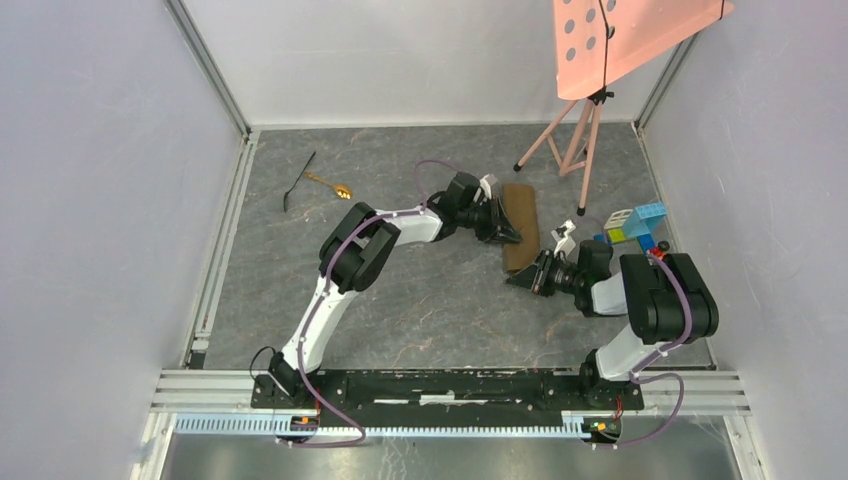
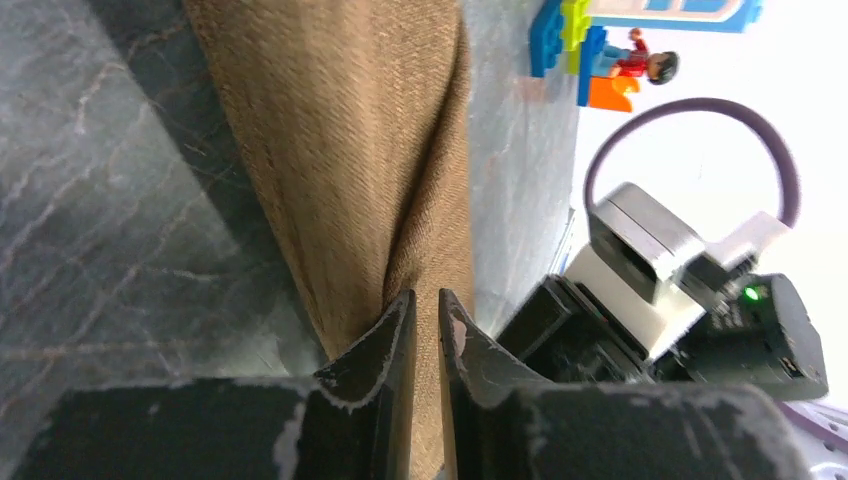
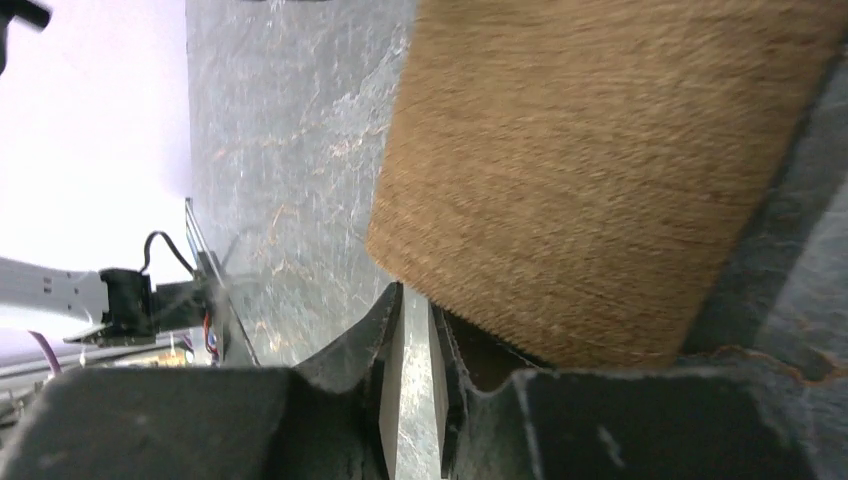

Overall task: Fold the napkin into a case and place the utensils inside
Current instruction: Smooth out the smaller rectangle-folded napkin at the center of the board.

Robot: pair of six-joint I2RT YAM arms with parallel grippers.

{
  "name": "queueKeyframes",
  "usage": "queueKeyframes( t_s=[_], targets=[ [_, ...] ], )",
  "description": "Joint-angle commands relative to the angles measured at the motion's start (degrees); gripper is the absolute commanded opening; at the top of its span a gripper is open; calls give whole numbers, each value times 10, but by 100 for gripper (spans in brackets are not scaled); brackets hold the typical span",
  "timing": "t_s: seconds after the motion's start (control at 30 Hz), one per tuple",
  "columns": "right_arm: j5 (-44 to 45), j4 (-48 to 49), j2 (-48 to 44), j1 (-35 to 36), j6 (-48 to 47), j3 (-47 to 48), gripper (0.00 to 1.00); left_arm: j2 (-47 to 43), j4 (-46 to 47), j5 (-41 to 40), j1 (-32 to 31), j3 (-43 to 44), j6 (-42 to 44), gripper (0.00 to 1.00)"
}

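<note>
**Left gripper (image 2: 425,300) clamped on the folded napkin (image 2: 350,150); gold spoon (image 1: 335,187) and black utensil (image 1: 298,182) not yet inserted.**

Upper left of the top view: spoon and black utensil lie together on the counter (image 1: 420,310), well apart from the napkin. Centre: the napkin is a narrow brown oblong, so folding is judged largely done. The left gripper's jaws stand nearly together with the cloth's fold running between them. Right of centre: the right gripper (image 1: 522,280) sits at the strip's near end, jaws almost together. Whether it pinches cloth cannot be told. Remaining: finish the case, fetch both utensils, slide them in.
</note>
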Motion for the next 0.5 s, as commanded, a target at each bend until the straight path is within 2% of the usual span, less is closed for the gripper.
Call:
queueKeyframes(
  t_s=[0.0, 0.1, 0.17, 0.27, 0.37, 0.47],
  targets=[
    [-4, 62, 19, 0, -1, -18, 21, 31, -54, 2, 1, 80, 27, 20],
    [-13, 9, -39, 0, -7, 6, 22, 46, -141, -8, 2, 135, 72, 20],
    [0, -87, -93, 0, -42, 35, 25, 30, -144, -2, 1, 132, 79, 20],
    [17, -163, -157, -12, -66, 71, 33, -10, -160, -2, 1, 118, 95, 21],
    [29, -178, -170, -22, -61, 96, 37, -44, -163, -4, 2, 102, 99, 23],
    [12, -150, -125, -22, -42, 118, 37, -50, -157, 1, 3, 108, 91, 24]
  ],
)
